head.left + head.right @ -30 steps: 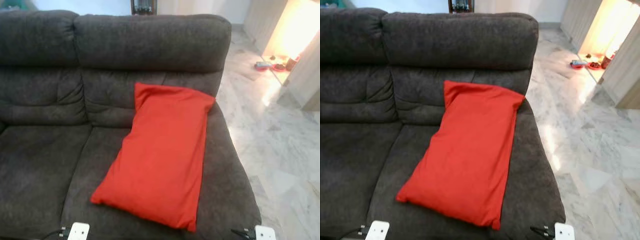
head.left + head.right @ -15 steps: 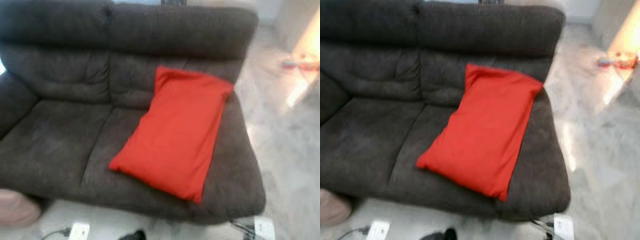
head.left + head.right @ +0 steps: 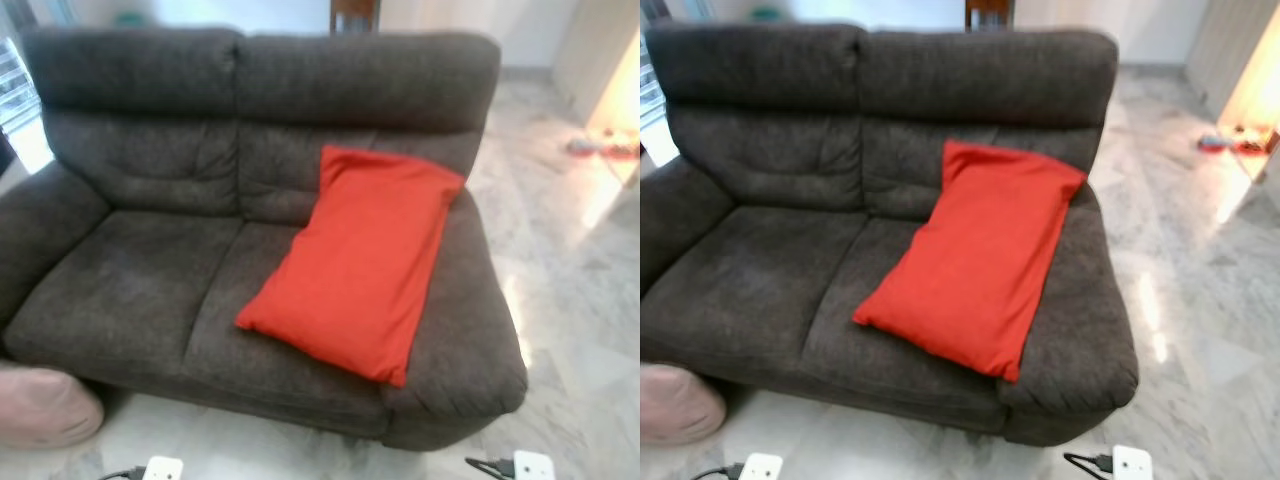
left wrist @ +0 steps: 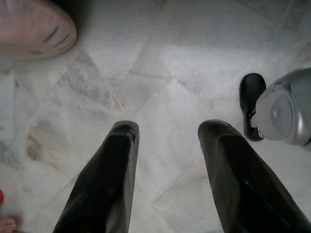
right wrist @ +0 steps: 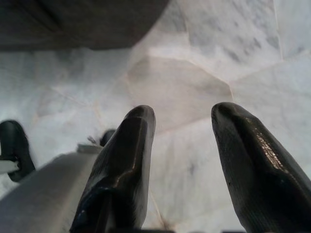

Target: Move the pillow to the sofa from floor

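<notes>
You have open room on the sofa [image 3: 140, 300]: its left seat cushion is bare from the armrest to the centre seam. The red pillow [image 3: 355, 265] lies slantwise across the right seat, up against the backrest and reaching the right armrest, so that side is blocked. A pink cushion [image 3: 40, 405] sits on the marble floor [image 3: 580, 300] by the sofa's left front corner. To the sofa's right, the floor is open.

Pink cushion [image 3: 45, 408] cut off at frame edge.
</notes>
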{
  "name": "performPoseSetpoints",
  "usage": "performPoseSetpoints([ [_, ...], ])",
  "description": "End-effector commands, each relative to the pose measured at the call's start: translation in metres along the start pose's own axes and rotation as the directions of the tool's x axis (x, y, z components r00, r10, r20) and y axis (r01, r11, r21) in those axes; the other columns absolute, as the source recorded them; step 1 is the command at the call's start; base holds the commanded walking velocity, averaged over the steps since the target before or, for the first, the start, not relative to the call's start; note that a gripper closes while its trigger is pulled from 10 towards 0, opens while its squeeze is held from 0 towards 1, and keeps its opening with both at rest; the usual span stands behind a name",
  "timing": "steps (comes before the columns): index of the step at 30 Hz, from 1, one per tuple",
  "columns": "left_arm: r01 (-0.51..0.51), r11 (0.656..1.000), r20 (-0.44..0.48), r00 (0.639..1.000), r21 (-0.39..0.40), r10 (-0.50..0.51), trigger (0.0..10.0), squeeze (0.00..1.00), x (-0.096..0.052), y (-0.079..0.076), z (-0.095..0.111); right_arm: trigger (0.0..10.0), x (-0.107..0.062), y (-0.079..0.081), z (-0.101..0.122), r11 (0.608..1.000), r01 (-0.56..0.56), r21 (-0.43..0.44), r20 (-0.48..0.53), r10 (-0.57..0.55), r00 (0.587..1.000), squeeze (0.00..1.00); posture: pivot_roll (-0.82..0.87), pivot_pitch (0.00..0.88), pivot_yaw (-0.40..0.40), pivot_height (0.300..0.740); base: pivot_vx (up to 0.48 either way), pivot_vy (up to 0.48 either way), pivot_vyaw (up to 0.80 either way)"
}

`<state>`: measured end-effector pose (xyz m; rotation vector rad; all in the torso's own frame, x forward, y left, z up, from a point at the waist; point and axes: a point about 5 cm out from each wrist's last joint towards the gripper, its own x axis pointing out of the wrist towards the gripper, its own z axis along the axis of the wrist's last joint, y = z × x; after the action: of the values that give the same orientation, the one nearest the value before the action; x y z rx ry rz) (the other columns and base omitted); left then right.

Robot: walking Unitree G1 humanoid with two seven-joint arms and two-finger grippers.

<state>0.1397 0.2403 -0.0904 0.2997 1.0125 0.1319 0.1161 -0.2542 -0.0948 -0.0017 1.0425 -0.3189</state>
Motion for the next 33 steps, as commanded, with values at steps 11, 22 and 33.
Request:
performPoseSetpoints([
  [11, 0.013, 1.0, -0.013, 1.0, 0.013, -0.013, 10.0, 0.0, 0.0, -0.003, -0.001, 10.0, 0.0, 0.0, 0.002, 1.0, -0.018, 0.012, 0.006, 0.018, 1.0, 0.0, 0.09, 0.004, -0.01, 0.74, 0.0, 0.0, 0.0],
  [22, 0.018, 1.0, -0.022, 1.0, 0.023, -0.017, 10.0, 0.0, -0.001, -0.004, -0.004, 10.0, 0.0, 0.005, 0.002, 0.999, -0.035, 0.025, 0.009, 0.035, 0.999, 0.0, 0.1, 0.0, -0.004, 0.74, 0.0, 0.249, 0.0],
  [33, 0.013, 0.999, -0.022, 1.0, 0.039, -0.013, 10.0, 0.0, 0.0, 0.002, -0.002, 10.0, 0.001, 0.012, 0.001, 0.998, -0.041, 0.051, 0.011, 0.04, 0.999, 0.0, 0.1, 0.0, 0.016, 0.74, 0.0, 0.281, 0.0],
])
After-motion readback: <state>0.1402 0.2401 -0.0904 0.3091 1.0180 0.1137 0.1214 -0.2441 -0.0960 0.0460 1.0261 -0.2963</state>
